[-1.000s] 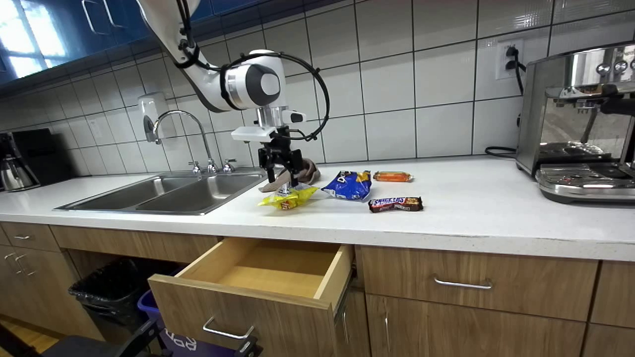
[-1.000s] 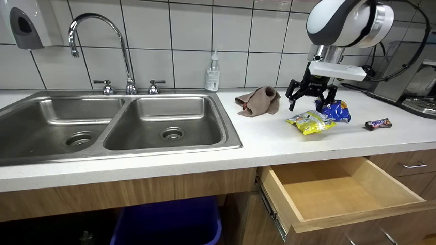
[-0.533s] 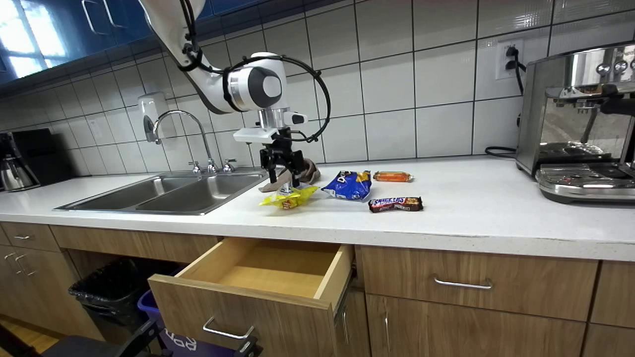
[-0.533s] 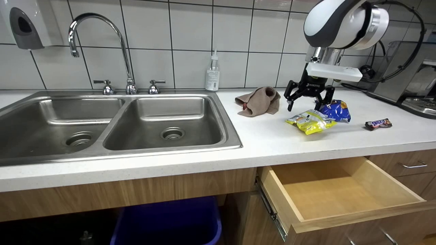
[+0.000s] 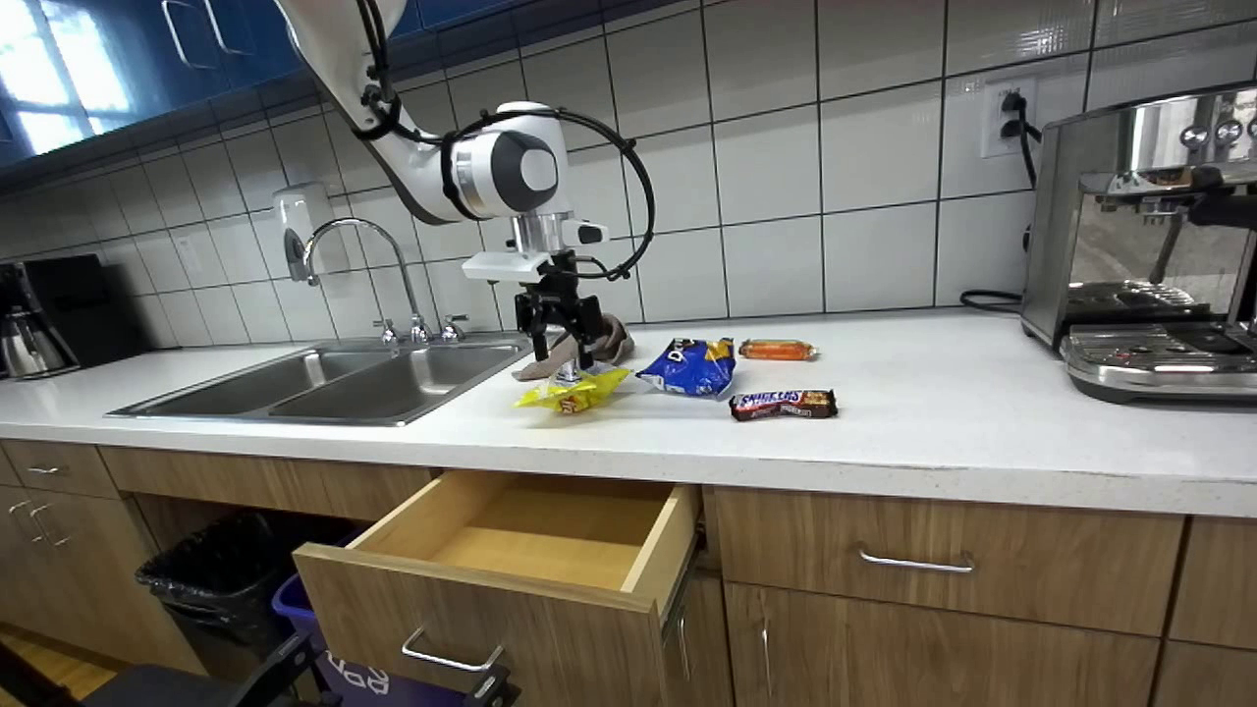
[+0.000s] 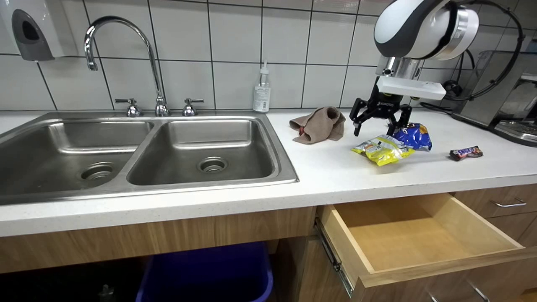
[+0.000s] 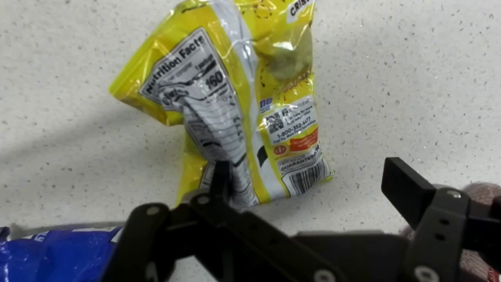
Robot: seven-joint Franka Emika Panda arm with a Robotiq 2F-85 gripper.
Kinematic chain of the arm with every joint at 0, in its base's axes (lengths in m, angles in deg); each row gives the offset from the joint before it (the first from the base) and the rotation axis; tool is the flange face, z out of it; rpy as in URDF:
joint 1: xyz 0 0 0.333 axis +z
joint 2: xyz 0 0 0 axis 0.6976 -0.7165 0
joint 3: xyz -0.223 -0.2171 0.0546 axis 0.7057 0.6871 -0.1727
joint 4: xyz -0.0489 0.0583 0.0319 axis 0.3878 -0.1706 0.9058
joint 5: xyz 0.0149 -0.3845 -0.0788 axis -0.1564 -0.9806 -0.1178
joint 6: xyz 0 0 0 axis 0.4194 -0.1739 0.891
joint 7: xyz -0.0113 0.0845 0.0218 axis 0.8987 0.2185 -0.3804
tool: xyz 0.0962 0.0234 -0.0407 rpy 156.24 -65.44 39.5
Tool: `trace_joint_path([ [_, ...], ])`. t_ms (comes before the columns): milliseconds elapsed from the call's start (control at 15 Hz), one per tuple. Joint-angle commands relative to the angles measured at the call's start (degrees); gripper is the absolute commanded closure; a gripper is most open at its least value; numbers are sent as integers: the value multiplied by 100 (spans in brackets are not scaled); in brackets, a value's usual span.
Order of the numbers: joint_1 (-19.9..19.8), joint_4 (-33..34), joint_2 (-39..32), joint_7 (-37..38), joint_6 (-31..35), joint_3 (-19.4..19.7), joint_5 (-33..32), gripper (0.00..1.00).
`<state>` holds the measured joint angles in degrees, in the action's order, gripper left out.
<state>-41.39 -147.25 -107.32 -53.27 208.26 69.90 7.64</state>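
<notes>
My gripper (image 7: 313, 178) is open, with nothing between its fingers. It points down over the counter, also in both exterior views (image 5: 563, 359) (image 6: 374, 133). A crinkled yellow snack bag (image 7: 250, 117) lies nearest, just below and in front of the gripper; it shows in both exterior views (image 5: 574, 393) (image 6: 384, 152). In the wrist view, one finger overlaps the bag's near edge; I cannot tell whether it touches. The other finger is over bare counter. A blue snack bag (image 5: 690, 368) lies beside the yellow one, and its edge shows in the wrist view (image 7: 58, 254).
A Snickers bar (image 5: 783, 405) and an orange packet (image 5: 777, 350) lie past the blue bag. A brown cloth (image 6: 321, 126) lies between bags and sink (image 6: 289, 176). An open drawer (image 6: 436, 268) juts out below the counter. An espresso machine (image 5: 1159, 245) stands farther along.
Over the last second my gripper has shifted slightly sideways, toward the sink in an exterior view. The yellow bag has moved very slightly. The last half second shows almost no change.
</notes>
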Motion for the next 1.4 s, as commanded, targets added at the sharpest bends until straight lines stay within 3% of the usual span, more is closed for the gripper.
trace_joint_path([
  [0,-28,164,-29,147,-228,-24,-77,0],
  [200,-29,155,-22,143,-227,-24,-76,0],
  [267,-28,147,-13,143,-227,-24,-76,5],
  [333,-32,136,0,135,-229,-27,-71,26],
  [467,-41,111,22,118,-217,-38,-52,32],
  [1000,-35,41,84,115,-195,-32,-65,95],
  [1067,-34,36,88,117,-194,-31,-68,100],
  [1333,-35,13,108,112,-186,-28,-74,100],
])
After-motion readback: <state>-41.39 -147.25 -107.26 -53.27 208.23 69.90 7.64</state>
